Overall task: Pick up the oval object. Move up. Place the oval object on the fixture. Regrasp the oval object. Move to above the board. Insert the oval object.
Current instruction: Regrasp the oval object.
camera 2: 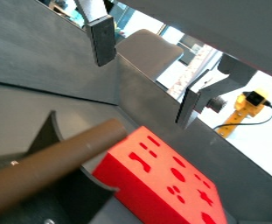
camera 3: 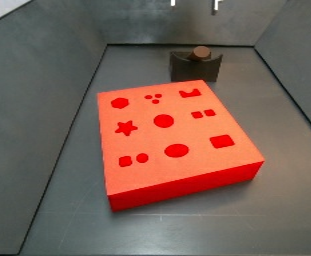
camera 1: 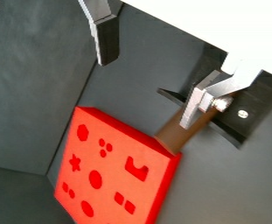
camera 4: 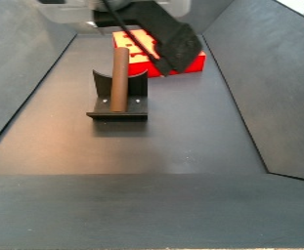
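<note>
Wrist views: gripper [camera 1: 149, 74] raised above the floor, fingers spread wide, nothing between them. Both show the peg [camera 1: 174, 133] leaning in the fixture [camera 1: 232, 118], clear of either finger, with the board [camera 1: 115, 166] just beside. Side view from behind the fixture: peg [camera 4: 119, 76] leaning against the bracket [camera 4: 117, 98], board [camera 4: 161, 54] beyond, partly hidden by the dark arm. Side view from the board's end: only the fingertips [camera 3: 218, 4] at the upper edge; peg top [camera 3: 198, 51] seen end-on on the fixture [camera 3: 195, 66]; all cut-outs of the board [camera 3: 171, 140] visible.
</note>
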### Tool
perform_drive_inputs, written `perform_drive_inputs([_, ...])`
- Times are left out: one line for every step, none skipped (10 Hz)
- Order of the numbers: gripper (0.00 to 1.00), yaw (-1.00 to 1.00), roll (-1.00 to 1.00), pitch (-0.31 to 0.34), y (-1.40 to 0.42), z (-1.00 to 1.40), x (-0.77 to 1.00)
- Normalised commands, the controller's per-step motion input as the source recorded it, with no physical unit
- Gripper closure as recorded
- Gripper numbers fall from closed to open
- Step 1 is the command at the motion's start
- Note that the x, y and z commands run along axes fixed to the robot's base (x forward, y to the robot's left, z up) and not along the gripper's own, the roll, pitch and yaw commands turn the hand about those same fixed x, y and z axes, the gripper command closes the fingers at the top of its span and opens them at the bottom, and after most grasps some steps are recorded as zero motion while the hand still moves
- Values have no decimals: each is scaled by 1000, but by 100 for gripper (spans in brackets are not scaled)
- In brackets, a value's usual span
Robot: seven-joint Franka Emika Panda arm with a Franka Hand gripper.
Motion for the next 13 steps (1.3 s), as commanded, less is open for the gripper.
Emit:
perform_drive_inputs([0,-33,52,-85,-3,10,-1000])
perform_drive_inputs([0,-16,72,-97,-6,16,-1000])
perform_drive_inputs([0,2,94,-111,-12,18,-1000])
perform_drive_inputs([0,14,104,-118,-16,17,-1000])
perform_drive_inputs([0,28,110,-119,-18,18,-910])
perform_drive_inputs([0,36,113,-120,-18,15,-784])
perform_drive_inputs([0,-926,1000,-20,-987,-1000,-598])
perform_drive_inputs([0,-924,1000,-26,-1000,-972,-430])
perform_drive_inputs([0,-928,1000,-52,-959,-793,-263])
perform_drive_inputs([0,-935,1000,-80,-786,-516,-108])
perform_drive_inputs([0,-944,1000,-117,-446,-112,-5])
perform_drive_inputs([0,-944,1000,-131,-291,-27,-9])
perform_drive_inputs([0,-943,1000,-155,-77,9,-38])
